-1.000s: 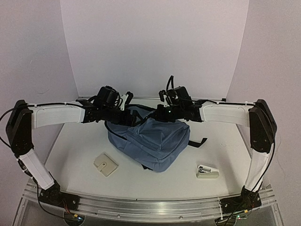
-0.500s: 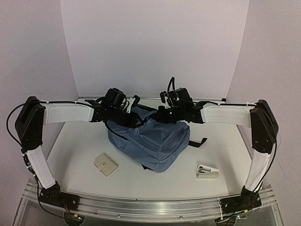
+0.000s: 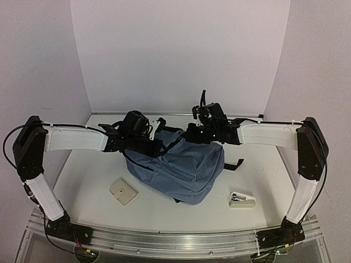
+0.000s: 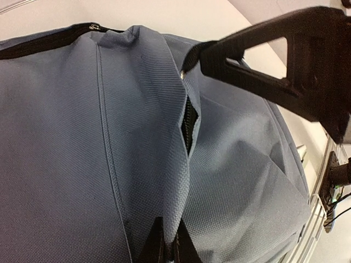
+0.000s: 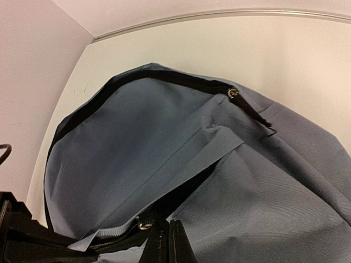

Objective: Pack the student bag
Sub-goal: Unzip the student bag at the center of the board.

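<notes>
The student bag (image 3: 184, 167), slate-blue with black trim, lies mid-table with its top towards the back. My left gripper (image 3: 157, 143) is at the bag's upper left. In the left wrist view it (image 4: 167, 244) is shut on a raised fold of blue fabric (image 4: 159, 137) beside a short zip gap (image 4: 188, 123). My right gripper (image 3: 190, 134) is at the bag's top edge. Seen from the right wrist, it (image 5: 167, 244) is shut on the black pull tab of a metal zip slider (image 5: 143, 224), where a dark opening (image 5: 192, 183) gapes under a flap.
A cream wallet-like pouch (image 3: 123, 190) lies front left of the bag. A small white stapler (image 3: 242, 200) lies front right. A black strap (image 3: 233, 165) trails from the bag's right side. White walls enclose the table at the back and sides.
My left gripper has moved right onto the bag and shut on a fold of fabric. The bag has shifted slightly right and its top is held between both grippers.
</notes>
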You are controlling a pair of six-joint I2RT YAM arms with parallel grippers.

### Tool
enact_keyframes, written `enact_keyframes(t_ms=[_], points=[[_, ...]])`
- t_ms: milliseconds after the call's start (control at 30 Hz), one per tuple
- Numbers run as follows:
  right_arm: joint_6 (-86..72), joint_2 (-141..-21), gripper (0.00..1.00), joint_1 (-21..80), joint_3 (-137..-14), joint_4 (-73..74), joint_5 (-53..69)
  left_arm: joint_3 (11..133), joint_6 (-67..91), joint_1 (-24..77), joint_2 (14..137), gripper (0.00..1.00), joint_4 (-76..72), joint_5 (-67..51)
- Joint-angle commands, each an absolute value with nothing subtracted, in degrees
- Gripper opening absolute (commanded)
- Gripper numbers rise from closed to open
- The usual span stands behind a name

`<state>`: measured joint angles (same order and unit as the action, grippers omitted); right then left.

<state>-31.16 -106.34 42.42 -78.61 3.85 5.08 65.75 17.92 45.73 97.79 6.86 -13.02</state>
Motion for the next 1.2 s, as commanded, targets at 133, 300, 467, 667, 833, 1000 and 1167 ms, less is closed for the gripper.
enact_keyframes(t_ms=[133,300,467,667,833,1000,1167], points=[[-31.2,-103.63,0.0,40.08,-79.6,2.04,-5.05,55.46,19.9,48.16,85.89,0.0,11.71,-13.08],[-31.1,-106.03,0.0,39.31,-80.22,2.16,-5.02,50.48,21.95,48.16,81.4,0.0,12.35,-12.33],[-31.5,-108.71,0.0,39.15,-80.59,2.16,-4.39,47.39,23.81,48.16,79.47,0.0,11.98,-11.38],[-31.16,-107.81,0.0,39.08,-80.01,2.33,-4.9,46.93,25.06,48.16,78.86,0.0,11.99,-9.57],[-31.46,-107.78,0.0,36.7,-78.99,2.55,-2.91,45.79,26.1,48.16,77.69,0.0,10.75,-8.85],[-31.2,-109.53,0.0,36.45,-78.24,2.61,1.2,44.33,27.63,48.16,76.81,0.0,10.29,-8.62],[-31.16,-110.3,0.0,36.43,-76.96,2.57,2.8,43.27,30.75,48.16,75.69,0.0,10.24,-6.59]])
